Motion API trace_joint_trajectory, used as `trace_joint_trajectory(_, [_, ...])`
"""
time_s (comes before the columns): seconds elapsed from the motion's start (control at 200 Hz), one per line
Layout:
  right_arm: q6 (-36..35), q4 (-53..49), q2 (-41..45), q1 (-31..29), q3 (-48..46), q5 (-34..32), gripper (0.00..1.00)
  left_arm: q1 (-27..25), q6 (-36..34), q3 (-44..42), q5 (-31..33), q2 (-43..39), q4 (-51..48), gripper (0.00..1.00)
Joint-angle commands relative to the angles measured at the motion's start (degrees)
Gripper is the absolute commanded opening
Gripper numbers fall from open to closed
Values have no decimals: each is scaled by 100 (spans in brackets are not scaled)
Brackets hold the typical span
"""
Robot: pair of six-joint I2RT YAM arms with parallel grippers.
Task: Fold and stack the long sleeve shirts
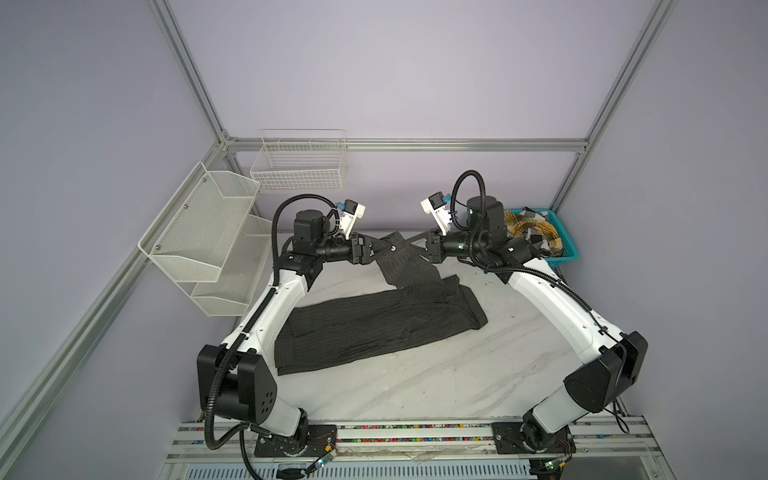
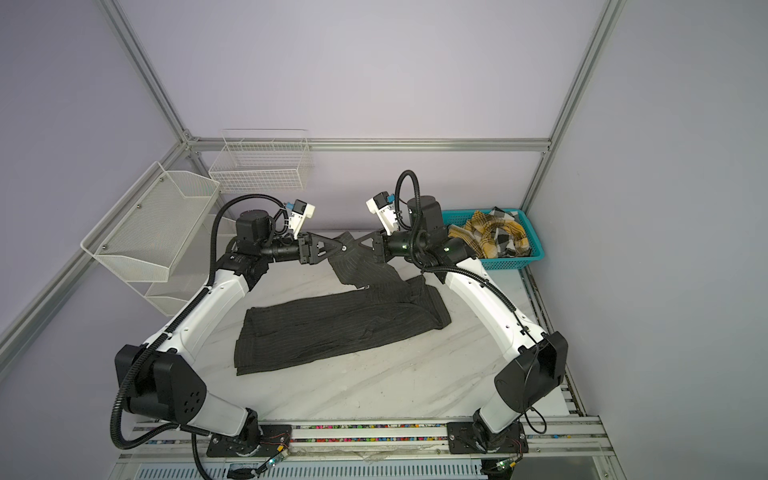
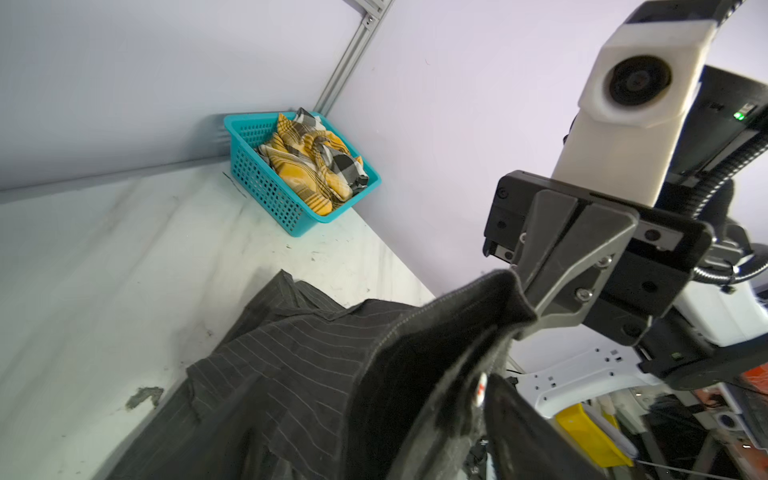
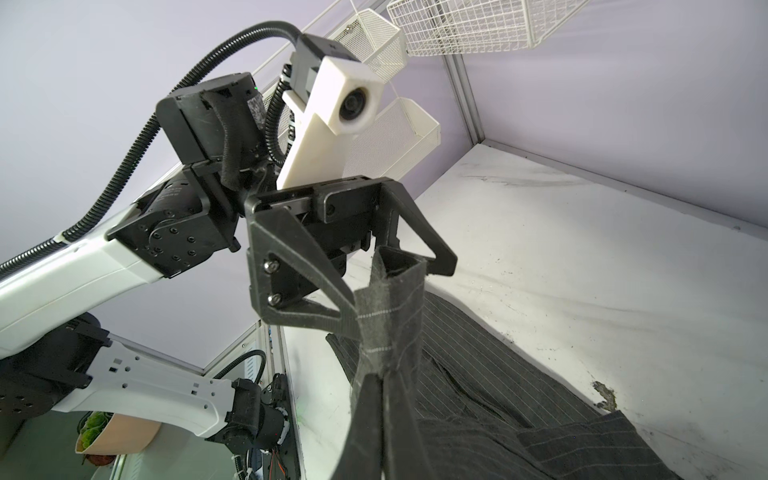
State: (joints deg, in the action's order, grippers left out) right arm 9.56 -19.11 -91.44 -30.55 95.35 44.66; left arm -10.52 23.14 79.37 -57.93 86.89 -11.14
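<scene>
While both arms reach toward 12 o'clock, I read the bench (image 1: 436, 382) from its 9 o'clock side across. Off that edge, near 10 o'clock, a white mesh rack (image 1: 199, 232) hangs on the side wall, with a wire basket (image 1: 299, 166) on the back wall beside it.

Just left of 12 o'clock the left pincer (image 1: 390, 248) is raised above the bench. In the right wrist view its fingers (image 4: 307, 319) stand spread wide with the cuff (image 4: 390, 299) between them; I cannot tell whether they press it.

The dark pinstriped shirt (image 1: 374, 324) lies flat across the middle of the bench, running from about 7 o'clock to 3 o'clock. One sleeve (image 1: 405, 270) rises from its 1 o'clock end up to the two pincers.

Just right of 12 o'clock the right pincer (image 1: 409, 242) nearly meets the left one tip to tip. The left wrist view shows it (image 3: 521, 286) pressed together on the cuff's edge.

At 2 o'clock, in the far corner, the plaid shirt (image 2: 494, 237) sits crumpled inside the teal basket (image 2: 507, 263).
</scene>
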Motion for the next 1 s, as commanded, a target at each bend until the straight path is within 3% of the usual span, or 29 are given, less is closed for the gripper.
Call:
trace_joint_trajectory(0.0, [-147, 4, 98, -30, -8, 128, 0, -18, 128, 382, -504, -76, 314, 67])
trace_joint_trajectory(0.125, [-133, 4, 41, -30, 2, 121, 0, -29, 273, 335, -530, -54, 340, 27])
trace_joint_trajectory(0.23, [-67, 79, -6, -30, -17, 97, 0, -192, 524, 285, -426, -141, 620, 0])
trace_joint_trajectory(0.305, [12, 124, -23, -30, -44, -342, 0, -341, 521, 240, 68, -250, 622, 0])
trace_joint_trajectory(0.355, [64, -46, -20, -30, 5, -1444, 28, -345, 659, 147, 723, -374, 634, 0])
trace_joint_trajectory(0.415, [308, -346, 7, -18, 24, -3071, 47, -358, 1005, 84, 1660, -529, 632, 0])
trace_joint_trajectory(0.48, [594, -721, 106, 21, -65, -4393, 56, -376, 1385, 22, 2653, -800, 573, 0])
trace_joint_trajectory(0.555, [991, -1046, 244, 109, -391, -4903, 61, -443, 1766, -10, 3813, -1010, 340, 0])
trace_joint_trajectory(0.66, [1552, -1388, 336, 127, -1039, -5039, 59, -608, 2233, -89, 4785, -1257, 195, 0])
trace_joint_trajectory(0.795, [2031, -973, 334, 128, -2156, -4280, 40, -927, 2476, -198, 5568, -1521, 182, 0])
trace_joint_trajectory(0.995, [2297, -55, -488, 221, -2629, -3586, 36, -1321, 2466, -26, 6611, -1424, -503, 0])
